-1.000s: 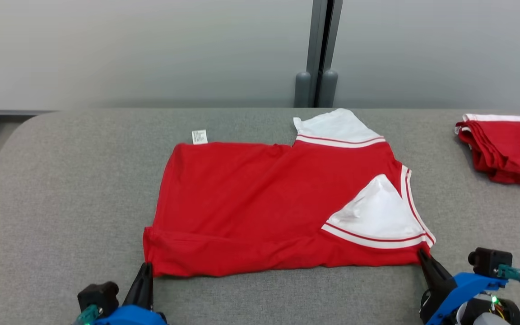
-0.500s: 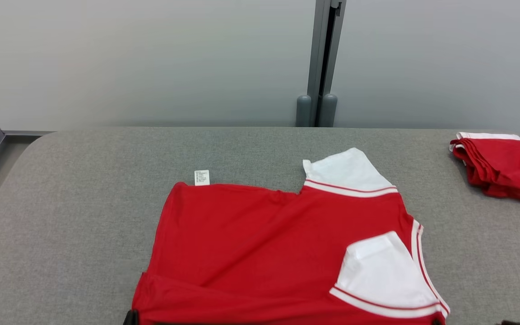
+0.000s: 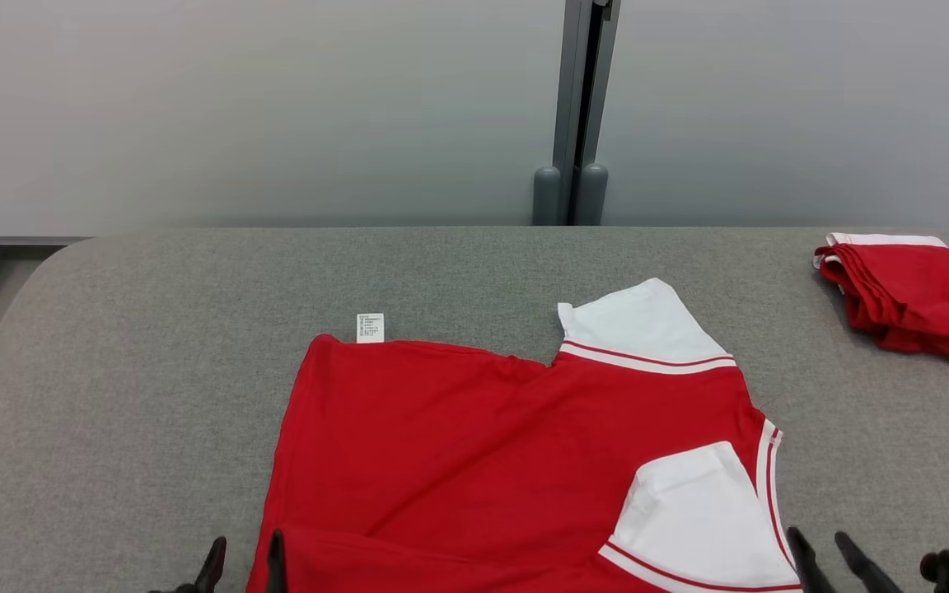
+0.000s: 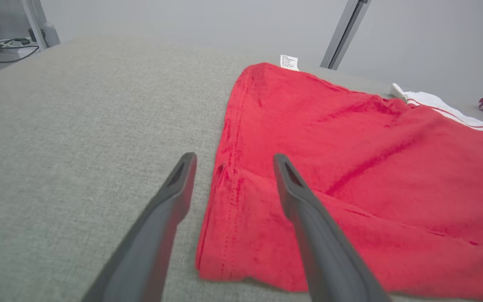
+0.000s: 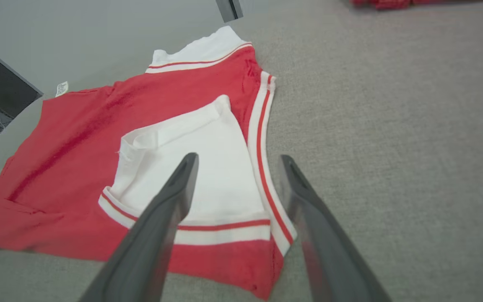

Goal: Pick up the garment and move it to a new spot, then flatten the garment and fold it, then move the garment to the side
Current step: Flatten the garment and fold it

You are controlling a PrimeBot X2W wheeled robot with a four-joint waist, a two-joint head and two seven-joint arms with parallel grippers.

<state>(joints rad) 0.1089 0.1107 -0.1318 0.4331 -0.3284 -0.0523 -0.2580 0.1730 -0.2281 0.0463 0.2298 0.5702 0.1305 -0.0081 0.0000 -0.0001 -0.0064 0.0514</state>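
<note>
table point(image 4: 78, 109), garment point(image 4: 350, 147) edge within left pincer point(image 4: 234, 158)

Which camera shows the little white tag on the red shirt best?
The head view. There the tag faces the camera, sticking out past the red shirt's far edge, with faint print lines on it. The left wrist view shows the tag slanted and far away. The right wrist view shows the tag tiny, near the left edge.

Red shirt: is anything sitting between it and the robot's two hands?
Nothing visible. The left hand is open at the red shirt's near left corner, half over cloth, half over the grey table. The right hand is open at the near right corner, straddling the striped edge.
</note>
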